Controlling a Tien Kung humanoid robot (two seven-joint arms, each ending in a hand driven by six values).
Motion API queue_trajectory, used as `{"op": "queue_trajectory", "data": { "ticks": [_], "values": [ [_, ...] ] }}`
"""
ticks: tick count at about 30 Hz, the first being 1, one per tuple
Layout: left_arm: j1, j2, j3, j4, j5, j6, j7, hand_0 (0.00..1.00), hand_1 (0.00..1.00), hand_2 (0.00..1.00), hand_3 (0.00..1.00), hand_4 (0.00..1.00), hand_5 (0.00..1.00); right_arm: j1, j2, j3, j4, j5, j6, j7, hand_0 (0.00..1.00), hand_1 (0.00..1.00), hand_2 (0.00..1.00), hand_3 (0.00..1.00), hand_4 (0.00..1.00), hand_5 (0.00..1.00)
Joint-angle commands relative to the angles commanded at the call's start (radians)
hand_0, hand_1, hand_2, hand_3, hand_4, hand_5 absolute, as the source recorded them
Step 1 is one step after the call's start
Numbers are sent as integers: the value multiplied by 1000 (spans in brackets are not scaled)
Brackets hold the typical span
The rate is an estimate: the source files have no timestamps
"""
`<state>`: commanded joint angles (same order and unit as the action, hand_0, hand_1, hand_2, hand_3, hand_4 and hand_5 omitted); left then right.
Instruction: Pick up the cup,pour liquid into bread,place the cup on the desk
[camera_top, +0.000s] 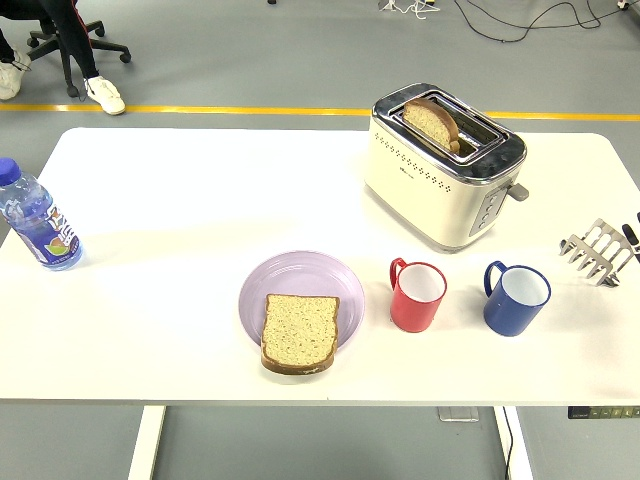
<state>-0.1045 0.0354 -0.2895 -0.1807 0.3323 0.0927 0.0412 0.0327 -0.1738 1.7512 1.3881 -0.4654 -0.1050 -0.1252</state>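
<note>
White table (150, 330) holds red cup (417, 296) upright, handle pointing left toward bread (298, 333).

High head view, facing forward and down, white table (150, 200) filling frame

Left of the plate (300, 285) the table (170, 200) lies bare but for a water bottle; right of it two cups (417, 296) crowd, the toaster (443, 165) behind.
</note>
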Motion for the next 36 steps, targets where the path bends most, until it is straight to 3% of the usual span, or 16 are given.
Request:
{"op": "queue_trajectory", "data": {
  "ticks": [3,4,8,9,10,11,15,21,30,36],
  "values": [
    [-1,1,-3,0,0,1,0,642,669,685,571,386,998,-14,-16,-17,1,-108,16,28,702,686,742,789,887,140],
    [-1,1,-4,0,3,1,0,642,668,685,570,387,998,-24,-22,-21,2,-141,21,51,790,751,844,884,998,293],
    [-2,1,-6,-1,3,1,0,642,668,685,570,387,998,-51,-39,-42,1,-291,7,110,790,751,844,884,998,293],
    [-2,1,-6,0,2,1,0,642,668,685,570,387,998,-53,-41,-44,0,-324,5,113,842,814,936,962,998,307],
    [-3,2,-5,-1,4,1,0,642,668,685,570,387,998,-61,-45,-54,-3,-358,-13,124,842,814,936,962,998,307],
    [-4,2,-6,-1,3,0,0,642,668,685,570,387,998,-75,-52,-71,-14,-446,-72,144,842,814,936,962,998,307],
    [-7,2,-5,-1,3,0,0,642,668,686,570,388,998,-92,-57,-90,-22,-562,-156,170,855,828,947,994,998,282],
    [-11,3,5,-1,-3,0,0,642,670,686,570,389,998,-145,-60,-152,-4,-604,-247,197,855,837,956,998,998,284],
    [-22,4,0,-3,1,-1,0,642,669,686,570,389,998,-194,-70,-280,36,-689,-298,215,858,841,954,998,998,281],
    [-27,3,1,-3,0,-1,0,642,668,686,570,389,998,-183,-64,-343,23,-742,-321,235,853,839,939,965,998,267]
  ]
}}
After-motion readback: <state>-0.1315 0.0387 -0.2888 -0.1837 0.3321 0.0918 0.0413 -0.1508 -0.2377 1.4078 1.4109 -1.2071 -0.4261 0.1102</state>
